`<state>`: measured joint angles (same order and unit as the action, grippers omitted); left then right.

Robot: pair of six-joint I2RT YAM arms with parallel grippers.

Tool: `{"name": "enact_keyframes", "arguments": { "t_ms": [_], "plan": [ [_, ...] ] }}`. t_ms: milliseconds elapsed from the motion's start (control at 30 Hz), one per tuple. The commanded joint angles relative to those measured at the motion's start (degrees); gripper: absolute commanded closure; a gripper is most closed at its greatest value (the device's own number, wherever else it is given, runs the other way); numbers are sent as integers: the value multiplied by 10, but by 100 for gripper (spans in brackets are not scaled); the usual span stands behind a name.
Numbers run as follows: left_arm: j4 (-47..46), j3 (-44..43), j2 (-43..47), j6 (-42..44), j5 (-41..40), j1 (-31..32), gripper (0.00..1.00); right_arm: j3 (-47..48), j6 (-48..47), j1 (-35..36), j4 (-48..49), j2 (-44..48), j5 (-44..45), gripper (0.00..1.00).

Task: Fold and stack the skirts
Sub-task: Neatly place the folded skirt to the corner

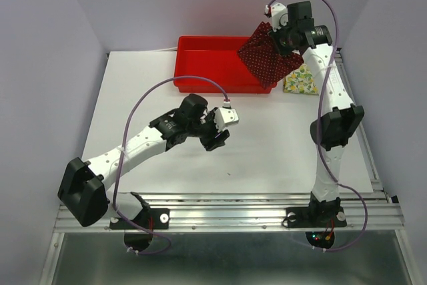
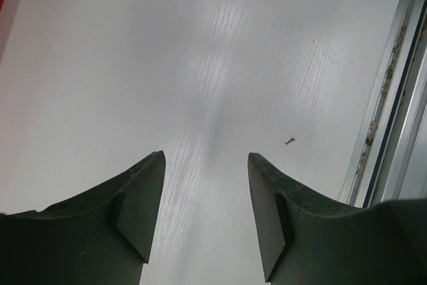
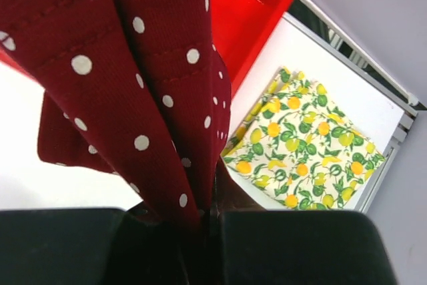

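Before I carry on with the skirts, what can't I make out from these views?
Top view: the dark red, white-dotted cloth skirt hanging from the right hand hides the red plastic tray's right end.
Top view: the right arm covers part of the cream lemon-print cloth skirt.
Right wrist view: the dotted skirt runs off the top and left edges; its folds are unclear.
Left wrist view: only white table between the open left hand's fingers.
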<state>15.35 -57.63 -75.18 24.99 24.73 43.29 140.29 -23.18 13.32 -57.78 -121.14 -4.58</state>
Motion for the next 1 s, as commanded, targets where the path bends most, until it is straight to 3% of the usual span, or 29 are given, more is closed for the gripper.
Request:
{"name": "enact_keyframes", "arguments": {
  "t_ms": [0,533,967],
  "plan": [
    [-9,-18,1,-6,11,-1,36,22,-2,-28,86,-16,19,99],
    [-8,-26,-21,-9,8,-1,36,-31,52,-144,142,-77,-16,99],
    [-9,-13,-23,-14,-2,-1,36,-175,92,-221,313,-125,-47,99]
  ]
}}
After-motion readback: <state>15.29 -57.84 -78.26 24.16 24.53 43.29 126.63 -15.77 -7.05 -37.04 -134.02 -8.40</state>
